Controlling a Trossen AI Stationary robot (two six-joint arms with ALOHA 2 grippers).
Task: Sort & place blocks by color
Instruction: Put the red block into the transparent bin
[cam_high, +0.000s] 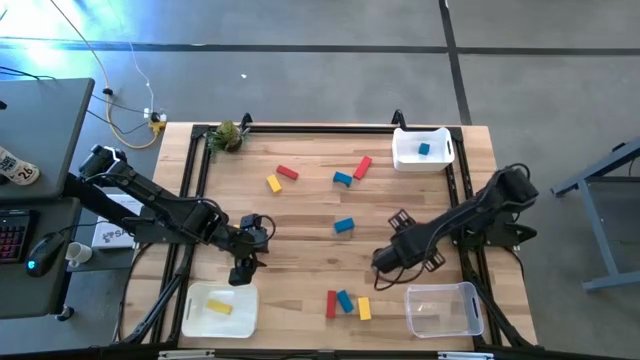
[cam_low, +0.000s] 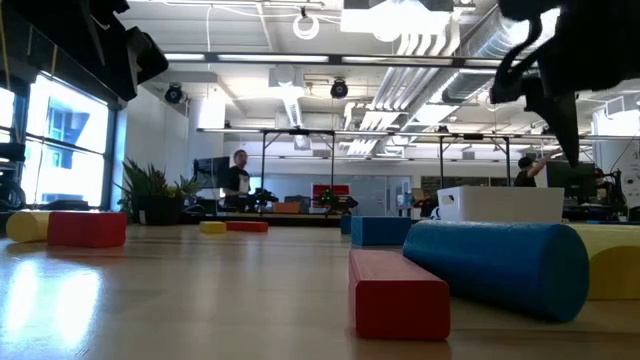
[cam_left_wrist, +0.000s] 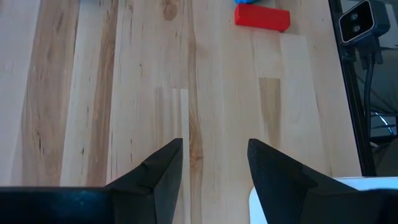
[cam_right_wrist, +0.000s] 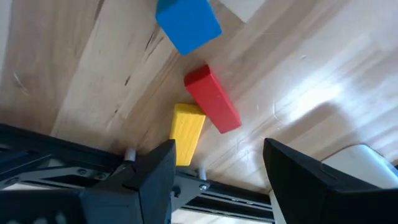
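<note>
from above, the open, empty right gripper (cam_high: 385, 258) hangs nearer than the open left gripper (cam_high: 243, 268) to the near-edge trio of red bar (cam_high: 331, 304), blue block (cam_high: 345, 301) and yellow block (cam_high: 364, 308); ten blocks show in all, four blue, three each yellow and red; at table level the red bar's end faces the camera; the left wrist sees parted fingers over bare wood; the right wrist's spread fingers frame another red and yellow bar lying aslant.

Wooden table (cam_high: 300, 225) viewed from above. Left gripper (cam_high: 246, 262) sits over the near-left area, just beyond a white bin (cam_high: 196, 312) holding one yellow block (cam_high: 220, 307). Right gripper (cam_high: 386, 260) sits over the near-right area, near a clear bin (cam_high: 445, 311). A far-right white bin (cam_high: 405, 152) holds one blue block (cam_high: 424, 149). Loose on the table: red block (cam_high: 288, 172) and yellow block (cam_high: 274, 183) far-left; blue block (cam_high: 343, 179) beside a red bar (cam_high: 362, 167); blue block (cam_high: 344, 226) at centre; a near cluster (cam_high: 347, 303) of red, blue and yellow. Green clump (cam_high: 227, 135) at the far-left corner.
</note>
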